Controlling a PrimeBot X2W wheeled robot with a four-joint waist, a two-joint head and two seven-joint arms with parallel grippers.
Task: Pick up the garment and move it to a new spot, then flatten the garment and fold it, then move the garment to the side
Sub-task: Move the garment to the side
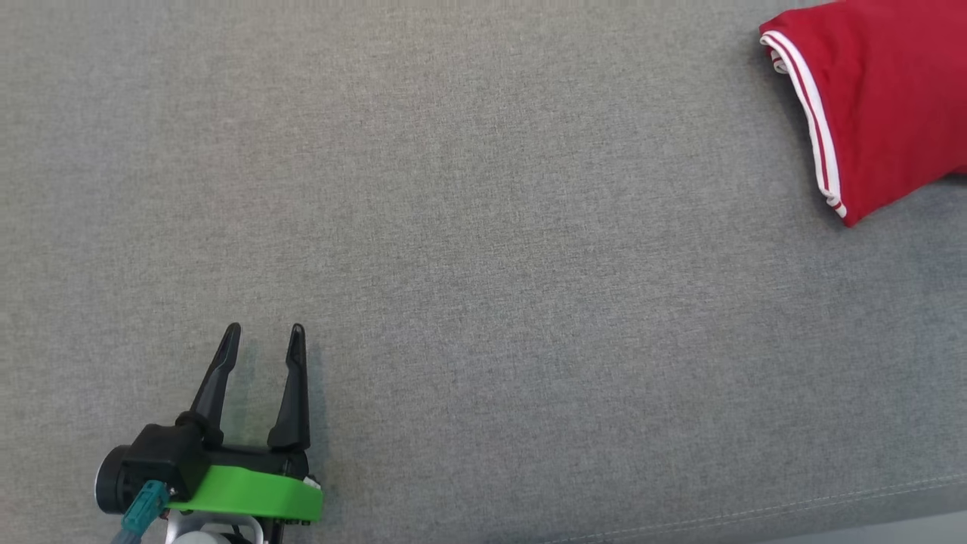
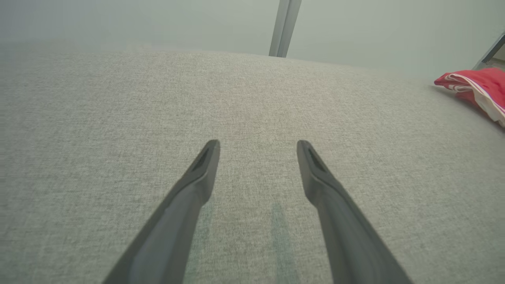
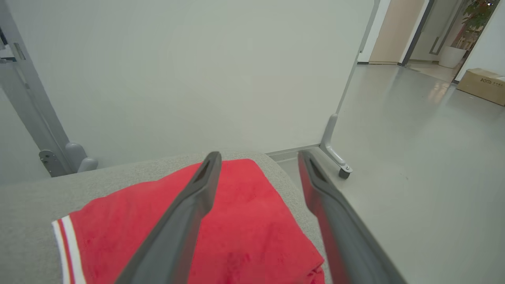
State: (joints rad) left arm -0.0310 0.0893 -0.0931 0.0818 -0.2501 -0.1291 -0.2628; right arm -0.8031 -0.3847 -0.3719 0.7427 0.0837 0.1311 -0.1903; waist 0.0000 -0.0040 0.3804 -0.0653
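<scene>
**Both claws apart, garment lying free at the far right**

Your left claw (image 1: pixel 264 330) sits at the near left of the grey fabric tabletop (image 1: pixel 483 227). Its two dark fingers are spread and point away from you, with nothing between them. In its own wrist view the left claw (image 2: pixel 258 144) has only bare grey cloth under and ahead of it, and the fingers cast faint shadows on the weave.

Your right claw (image 3: pixel 259 154) is also spread wide and grips nothing. It is poised over the garment (image 3: pixel 244 221). The fingertips do not touch the cloth.

The garment (image 1: pixel 884 98) is red with white stripes along one hem. It lies bunched at the far right of the tabletop, well apart from your left claw, and part of it runs out of the head view. From the left wrist it shows as a low red heap (image 2: pixel 481 83) at the right edge. In the right wrist view it reaches close to the tabletop's right edge.

Past that edge you can see a pale floor (image 3: pixel 414 165), a white partition (image 3: pixel 197 71) on a wheeled foot (image 3: pixel 343 170), and a cardboard box (image 3: pixel 481 85) farther off.
</scene>
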